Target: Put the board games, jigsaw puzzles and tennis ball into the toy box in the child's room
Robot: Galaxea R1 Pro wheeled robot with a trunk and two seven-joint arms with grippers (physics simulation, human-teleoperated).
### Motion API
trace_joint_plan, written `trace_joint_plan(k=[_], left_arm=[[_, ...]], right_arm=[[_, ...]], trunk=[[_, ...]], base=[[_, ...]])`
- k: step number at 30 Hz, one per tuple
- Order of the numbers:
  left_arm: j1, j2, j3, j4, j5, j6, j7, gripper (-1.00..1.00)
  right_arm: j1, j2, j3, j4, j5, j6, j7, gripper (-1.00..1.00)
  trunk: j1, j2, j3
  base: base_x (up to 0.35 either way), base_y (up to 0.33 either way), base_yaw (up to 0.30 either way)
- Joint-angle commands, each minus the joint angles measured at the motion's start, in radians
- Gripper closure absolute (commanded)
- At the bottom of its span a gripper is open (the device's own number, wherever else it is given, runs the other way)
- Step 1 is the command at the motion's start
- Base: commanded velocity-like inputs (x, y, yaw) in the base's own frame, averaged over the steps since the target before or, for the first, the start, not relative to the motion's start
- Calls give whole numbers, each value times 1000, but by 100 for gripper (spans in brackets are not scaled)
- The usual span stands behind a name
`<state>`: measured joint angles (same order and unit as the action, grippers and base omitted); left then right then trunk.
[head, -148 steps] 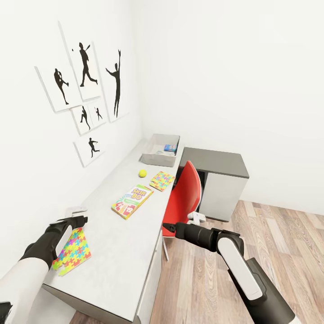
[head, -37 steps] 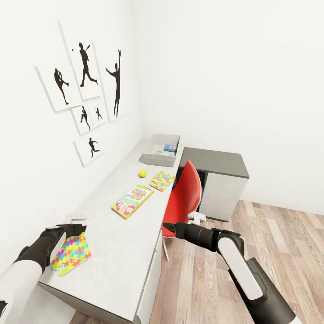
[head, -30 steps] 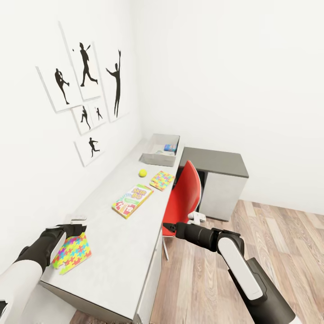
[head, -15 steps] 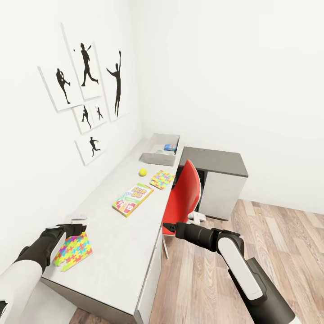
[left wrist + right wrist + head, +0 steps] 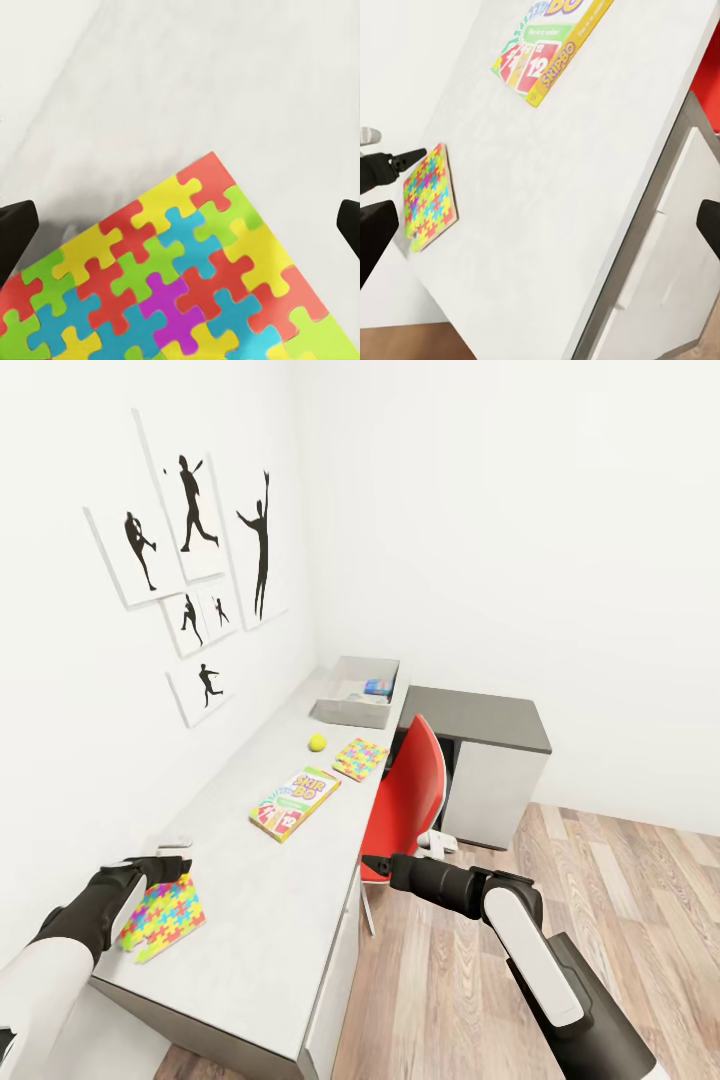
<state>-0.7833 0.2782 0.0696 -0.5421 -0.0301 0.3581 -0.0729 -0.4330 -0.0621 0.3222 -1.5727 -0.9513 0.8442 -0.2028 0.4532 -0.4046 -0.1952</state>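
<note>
My left gripper [image 5: 165, 857] hangs over the near jigsaw puzzle [image 5: 161, 916] at 8 o'clock in the head view; left wrist view shows both fingertips [image 5: 15, 232] spread wide either side of that puzzle [image 5: 172, 277], clamping nothing. The puzzle lies tilted on the table [image 5: 270, 900], one edge raised. Right gripper [image 5: 372, 867] sits off the table edge by the red chair [image 5: 412, 792], fingers wide apart, empty. SKIP-BO board game [image 5: 295, 803] is mid-table. Beyond it at 12: tennis ball [image 5: 317, 741], second jigsaw puzzle [image 5: 361, 759] just beside it, then the toy box [image 5: 355, 694] with a blue box [image 5: 377, 687] inside.
</note>
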Motion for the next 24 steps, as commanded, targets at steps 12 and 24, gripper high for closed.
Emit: trace_joint_plan(k=[12, 24], left_arm=[[-1, 1, 9, -10, -2, 6, -7, -100], [-1, 1, 9, -13, -3, 6, -7, -100]], right_arm=[[-1, -1, 2, -1, -11, 1, -10, -100], [-1, -1, 2, -1, -11, 1, -10, -100]], trunk=[[12, -23, -12], [50, -93, -43]], base=[[0, 0, 0], [0, 0, 0]])
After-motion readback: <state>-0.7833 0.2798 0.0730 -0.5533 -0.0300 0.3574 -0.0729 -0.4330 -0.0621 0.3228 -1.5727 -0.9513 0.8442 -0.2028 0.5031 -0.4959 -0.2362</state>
